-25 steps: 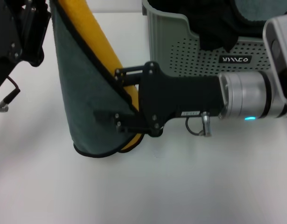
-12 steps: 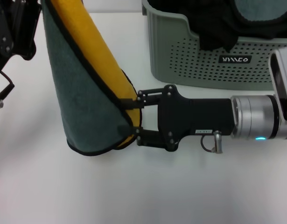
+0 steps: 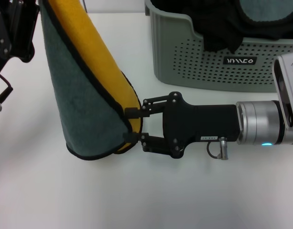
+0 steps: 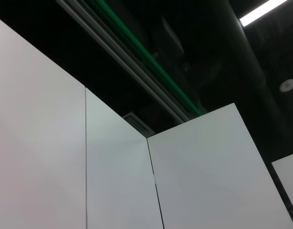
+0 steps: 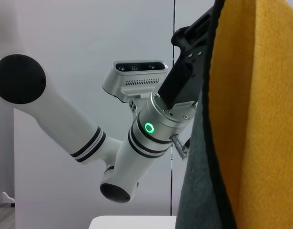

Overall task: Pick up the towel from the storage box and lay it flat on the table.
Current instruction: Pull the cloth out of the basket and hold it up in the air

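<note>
White table (image 3: 65,200) lay beneath the hanging towel (image 3: 84,100), held up by the left gripper (image 3: 15,28). The right gripper (image 3: 132,125), jaws slightly parted, should pinch its lower edge squarely, then draw outward.

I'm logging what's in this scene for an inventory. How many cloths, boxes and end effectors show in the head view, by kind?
Cloths: 3, namely the towel hanging over the table, a black cloth and a grey-teal cloth in the box.
Boxes: 1, the storage box.
End effectors: 2, the left end effector and the right end effector.
Total: 6.
</note>
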